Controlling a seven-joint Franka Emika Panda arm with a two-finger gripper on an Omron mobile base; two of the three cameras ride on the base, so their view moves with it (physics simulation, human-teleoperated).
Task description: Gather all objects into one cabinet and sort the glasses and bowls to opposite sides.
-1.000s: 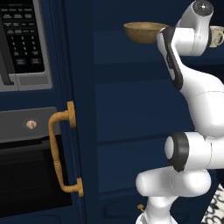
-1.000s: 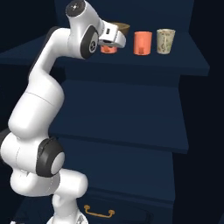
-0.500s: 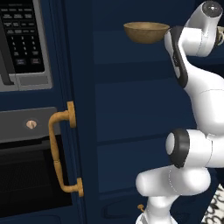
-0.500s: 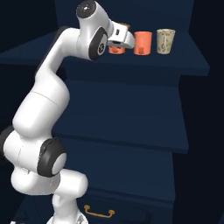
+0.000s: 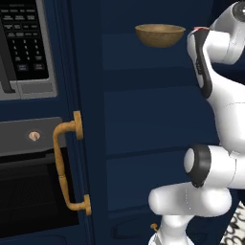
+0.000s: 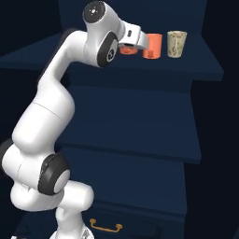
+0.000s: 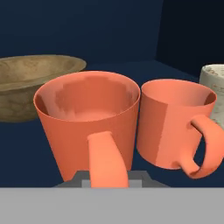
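My gripper [image 6: 134, 43] reaches onto the top shelf [image 6: 196, 70] of the tall navy cabinet and is shut on the handle of a coral-orange cup [image 7: 87, 116]. In the right base view this held cup [image 6: 126, 50] peeks out under the hand. Just to its right stands a second orange cup [image 7: 173, 120], very close to the held one, and past that a cream cup [image 7: 215, 75]. From the right base view, the second orange cup [image 6: 152, 45] and the cream cup [image 6: 176, 44] stand side by side. The olive-brown bowl [image 5: 160, 35] rests at the shelf's left end.
The cabinet door stands open at the left with its curved brass handle [image 5: 63, 162]. Beyond it are the microwave [image 5: 24, 48] and the black oven [image 5: 33, 191]. Lower shelves [image 6: 140, 121] sit under the arm, and a drawer with a brass pull [image 6: 106, 227] is near the floor.
The arm has swung to the right along the top shelf, carrying the orange cup up beside the second orange cup. The bowl and the other cups have stayed put.
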